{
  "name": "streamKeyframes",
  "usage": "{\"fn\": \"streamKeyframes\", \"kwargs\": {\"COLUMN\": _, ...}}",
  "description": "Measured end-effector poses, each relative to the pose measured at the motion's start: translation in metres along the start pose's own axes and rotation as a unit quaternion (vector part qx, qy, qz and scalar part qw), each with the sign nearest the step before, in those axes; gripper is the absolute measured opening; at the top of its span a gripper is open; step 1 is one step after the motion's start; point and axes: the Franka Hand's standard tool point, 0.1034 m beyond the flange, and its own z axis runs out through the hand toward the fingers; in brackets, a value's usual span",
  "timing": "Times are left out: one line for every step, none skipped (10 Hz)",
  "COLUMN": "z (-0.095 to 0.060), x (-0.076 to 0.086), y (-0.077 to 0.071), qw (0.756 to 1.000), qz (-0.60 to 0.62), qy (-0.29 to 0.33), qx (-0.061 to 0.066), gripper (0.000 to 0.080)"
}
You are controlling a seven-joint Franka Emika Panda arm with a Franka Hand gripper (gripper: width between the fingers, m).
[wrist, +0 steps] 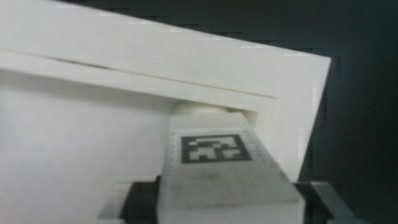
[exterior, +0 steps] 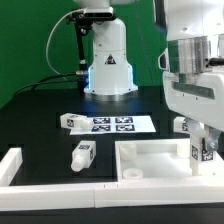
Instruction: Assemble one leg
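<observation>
Standing upright between the gripper's (exterior: 200,150) two fingers, one leg (wrist: 217,165) is clamped at its sides, its square black-and-white tag facing the wrist camera. In the wrist view the dark fingers (wrist: 146,203) press against both flanks of the white post, and its far end meets the raised rim of the tabletop (wrist: 107,120); whether that end is seated in a hole cannot be told. In the exterior view the same leg (exterior: 200,151) shows just under the arm's white body, at the corner of the tabletop (exterior: 150,160) on the exterior view's right, with the tag visible on its side.

A second leg (exterior: 82,155) lies on its side on the black table (exterior: 40,120), between the tabletop and a long white bar (exterior: 15,163) at the exterior view's left edge. A third leg (exterior: 67,121) rests just beside the end of the marker board (exterior: 110,124) on the exterior view's left. A fourth leg (exterior: 181,124) sits near the arm on the exterior view's right, partly hidden by it.

Behind the marker board stands the robot's white base (exterior: 108,60), with a blue glow low on it, against a green backdrop (exterior: 30,40). A dark cable (exterior: 62,45) runs down beside the base.
</observation>
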Motion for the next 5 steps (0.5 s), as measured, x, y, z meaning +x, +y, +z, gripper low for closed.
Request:
{"fn": "streamKeyframes", "kwargs": {"z": 0.0, "x": -0.0003, "y": 0.0, "qw": 0.999, "qz": 0.033, "qy": -0.001, "qx": 0.0, "gripper": 0.0288}}
{"fn": "streamKeyframes", "kwargs": {"z": -0.0002, "x": 0.0001, "y": -0.0001, "qw": 0.997, "qz": 0.077, "qy": -0.004, "qx": 0.0, "gripper": 0.0288}}
{"fn": "streamKeyframes", "kwargs": {"z": -0.0009, "x": 0.0022, "y": -0.0003, "qw": 0.991, "qz": 0.136, "qy": -0.013, "qx": -0.003, "gripper": 0.0288}}
{"fn": "streamKeyframes", "kwargs": {"z": 0.0002, "x": 0.0018, "y": -0.0008, "qw": 0.979, "qz": 0.202, "qy": -0.016, "qx": -0.002, "gripper": 0.0288}}
{"fn": "streamKeyframes", "kwargs": {"z": 0.0006, "x": 0.002, "y": -0.0013, "qw": 0.967, "qz": 0.253, "qy": -0.016, "qx": 0.0, "gripper": 0.0288}}
